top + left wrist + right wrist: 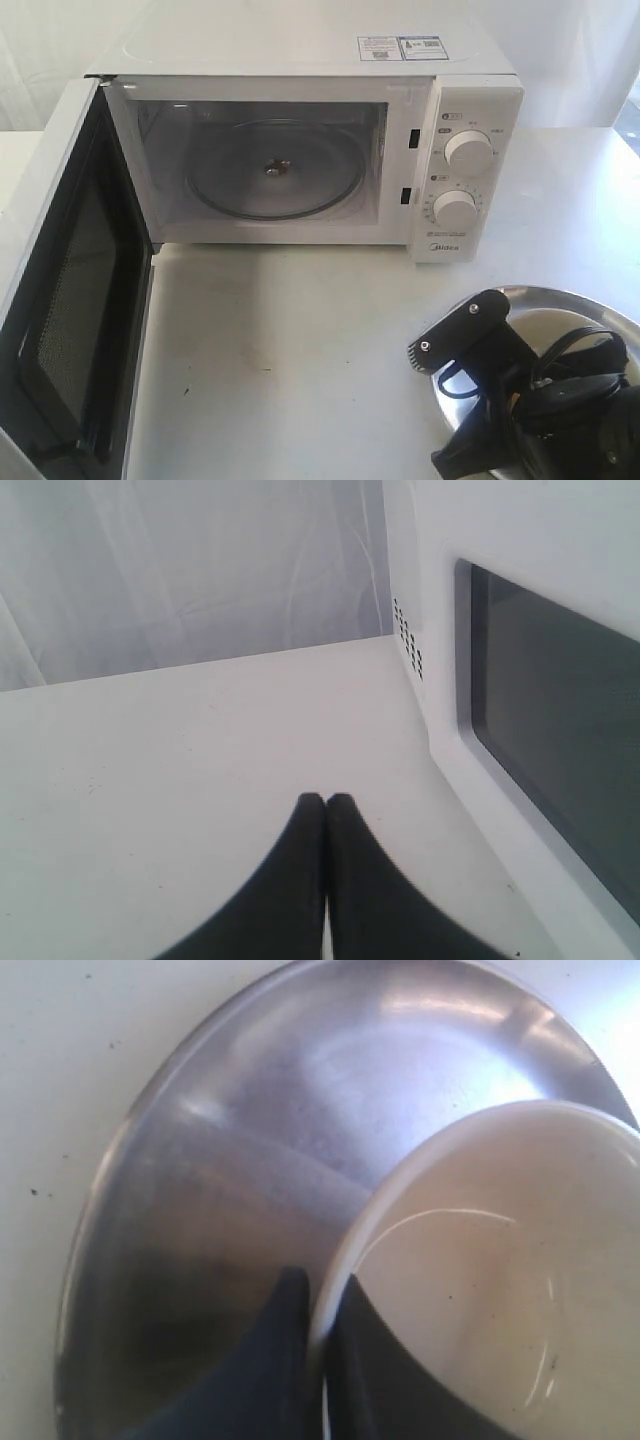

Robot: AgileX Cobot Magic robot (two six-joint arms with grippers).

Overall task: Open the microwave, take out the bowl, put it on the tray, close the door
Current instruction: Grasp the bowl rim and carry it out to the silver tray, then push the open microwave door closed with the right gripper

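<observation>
The white microwave stands at the back with its door swung wide to the left. Its glass turntable is bare. The silver tray lies at the front right, and my right arm hangs over it and hides the bowl in the exterior view. In the right wrist view my right gripper is shut on the rim of the cream bowl, one finger inside and one outside, over the tray. My left gripper is shut and empty, high over the table beside the door's outer window.
The white table runs in front of the microwave. The open door juts forward along the left edge. White curtains close off the back. Two round knobs sit on the microwave's right panel.
</observation>
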